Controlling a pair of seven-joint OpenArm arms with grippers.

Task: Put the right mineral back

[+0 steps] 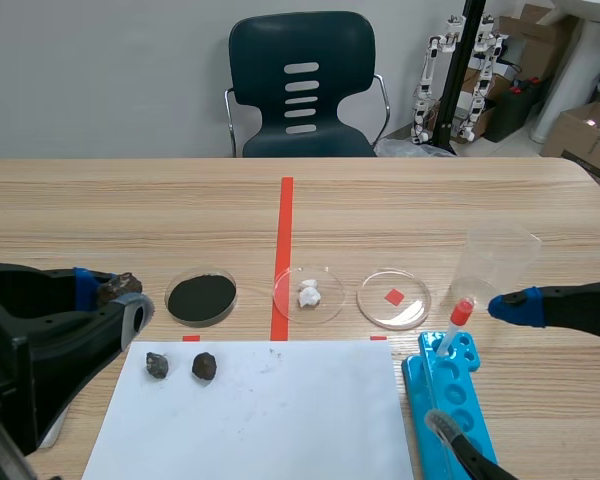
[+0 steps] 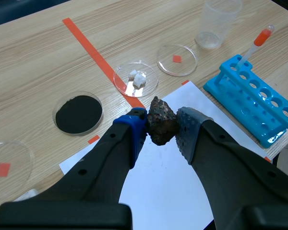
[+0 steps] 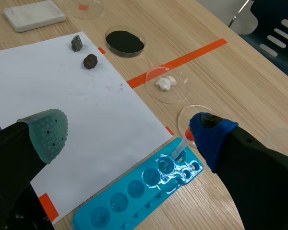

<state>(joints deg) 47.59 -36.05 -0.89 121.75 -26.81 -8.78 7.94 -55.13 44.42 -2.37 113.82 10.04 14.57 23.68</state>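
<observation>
Between the left hand's (image 2: 162, 127) pads sits the mineral (image 2: 162, 122), clenched across its middle and held up near the paper (image 2: 163, 191). It looks hard, rough and lumpy (probably dense for its size), so it should not crush but could pivot on a point. Its flatter flanks seem the best hold. Seen from the scene view, the black dish (image 1: 202, 298) lies at three o'clock from this hand and two rocks (image 1: 157, 365) at four. The right hand (image 3: 128, 133) hangs released by the rack (image 3: 139, 191). The mineral's underside is hidden, and the left arm covers some surface (image 1: 430, 200).

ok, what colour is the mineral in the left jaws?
Dark brown-black mineral with rusty reddish flecks; the left wrist view shows it best.
</observation>
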